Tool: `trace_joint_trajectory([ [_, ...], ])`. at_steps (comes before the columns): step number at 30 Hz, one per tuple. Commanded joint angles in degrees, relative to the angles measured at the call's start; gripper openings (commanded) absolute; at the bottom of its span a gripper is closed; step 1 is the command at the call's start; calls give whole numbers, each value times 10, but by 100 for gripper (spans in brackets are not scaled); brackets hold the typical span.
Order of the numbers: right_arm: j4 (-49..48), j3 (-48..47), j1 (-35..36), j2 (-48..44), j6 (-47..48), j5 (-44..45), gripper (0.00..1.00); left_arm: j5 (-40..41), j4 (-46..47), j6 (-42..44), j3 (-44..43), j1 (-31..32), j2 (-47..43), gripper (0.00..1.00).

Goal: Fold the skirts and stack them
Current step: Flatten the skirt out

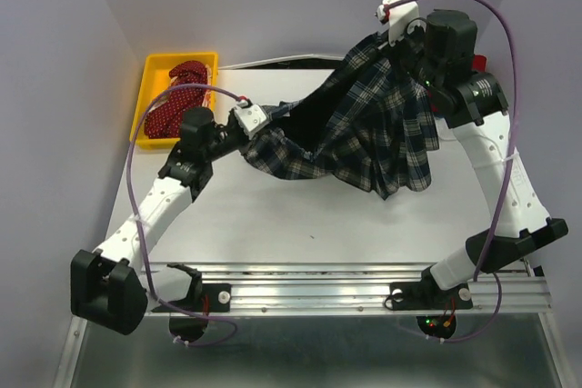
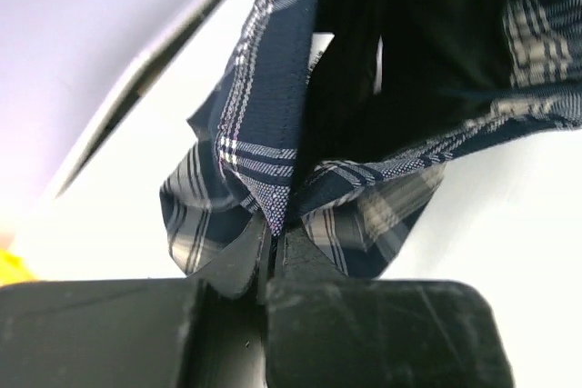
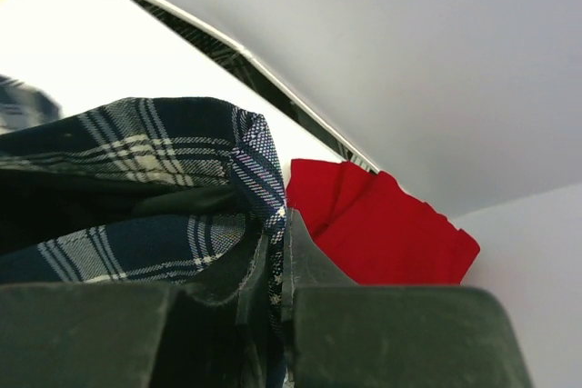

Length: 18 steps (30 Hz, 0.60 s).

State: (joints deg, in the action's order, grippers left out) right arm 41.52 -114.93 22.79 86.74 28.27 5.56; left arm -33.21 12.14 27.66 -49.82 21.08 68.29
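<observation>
A yellow bin (image 1: pixel 182 57) at the far left corner of the worktop (image 1: pixel 273 224) holds the dark red dotted skirt (image 1: pixel 177 102). Just beside it the left arm reaches inward and low, the left fingers (image 2: pixel 235 265) pinched tight on an edge of the plaid skirt (image 1: pixel 364 134). The cloth sags between the arms. The right arm stands raised at far right, the right fingers (image 3: pixel 314 265) clamped on another edge. The plain red skirt (image 3: pixel 382 224) lies behind, mostly hidden.
</observation>
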Motion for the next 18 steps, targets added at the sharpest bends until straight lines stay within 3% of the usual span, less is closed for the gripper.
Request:
trace_joint_trajectory([
  [1,-107,-27,-12,-34,-37,58,1,-26,-45,-39,-63,-24,-51,0],
  [5,-123,-35,-49,-42,-60,66,1,4,-81,-64,-123,-64,-86,0],
  [10,-126,-31,-79,-67,-94,49,1,70,-193,-81,-249,-101,-82,0],
  [16,-108,79,-79,-207,-91,-22,1,6,-306,-31,-275,-105,-177,0],
  [18,-59,95,-79,-253,-97,-49,1,-17,-359,-14,-284,-105,-214,0],
])
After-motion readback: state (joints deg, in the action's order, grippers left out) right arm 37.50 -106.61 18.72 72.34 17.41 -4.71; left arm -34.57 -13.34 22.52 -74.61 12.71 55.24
